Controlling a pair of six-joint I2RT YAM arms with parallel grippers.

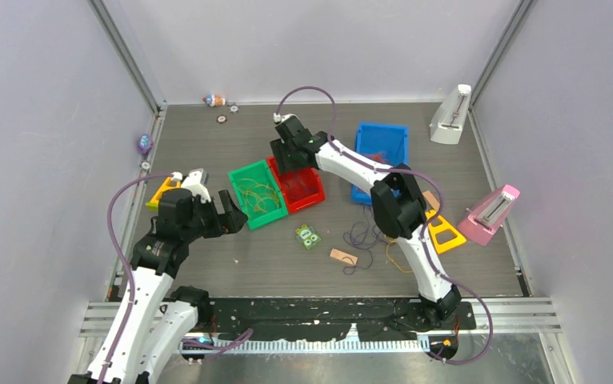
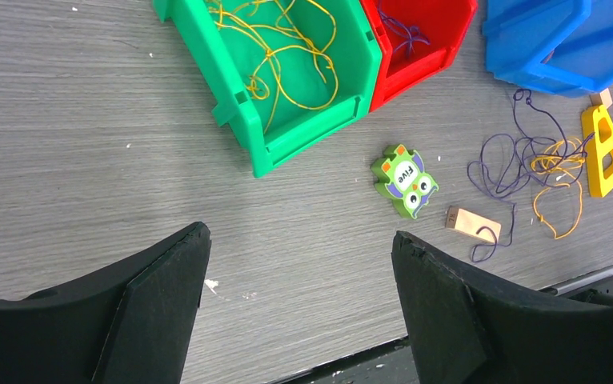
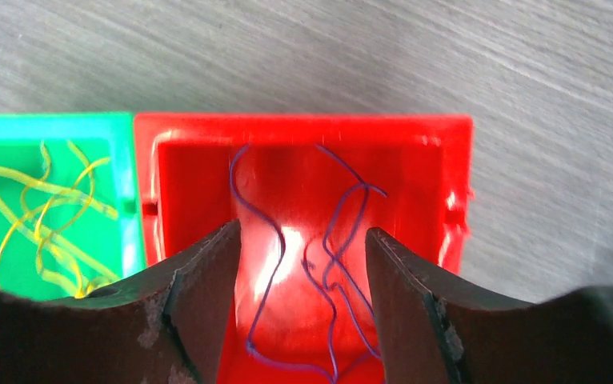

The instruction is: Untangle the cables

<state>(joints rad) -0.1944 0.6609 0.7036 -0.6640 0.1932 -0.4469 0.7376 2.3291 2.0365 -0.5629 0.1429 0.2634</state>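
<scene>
A grey table [image 1: 231, 268] with lines like wood holds three bins. The green bin [image 1: 243, 178] and the red bin [image 1: 313, 192] stand side by side and touch. The blue bin [image 1: 391, 136] sits a bit to the right of them. In the top view the right arm crosses in front of the blue bin and hides part of it. Near the bins lie a small owl tile [image 2: 405, 181], a flat wooden block [image 2: 470, 223] and a yellow triangle [image 2: 605, 152] with a hole in it. A pink slanted box [image 1: 491, 214] and a white slanted box [image 1: 450, 118] stand at the right side of the table.

The bins are smooth, shiny plastic with straight walls. The floor of the red bin shines bright in the light. The cables are very thin, bendy and curly. The yellow cables [image 2: 287, 56] lie in a loose heap in the green bin. A few purple cables [image 3: 339, 232] lie in the red bin. The loose cables [image 2: 519, 156], purple and yellow-orange mixed in a tangle, lie on the table between the wooden block and the yellow triangle. One purple loop lies over the end of the wooden block.

The left gripper [image 2: 299, 248] hangs over bare table near the green bin. Its black fingers [image 2: 167, 272] are spread wide, with nothing between them. The right gripper [image 3: 303, 240] points down into the red bin. Its fingers [image 3: 207, 272] stand apart too. The purple cables run between them on the bin floor, not pinched. It is hard to tell if a finger touches one.
</scene>
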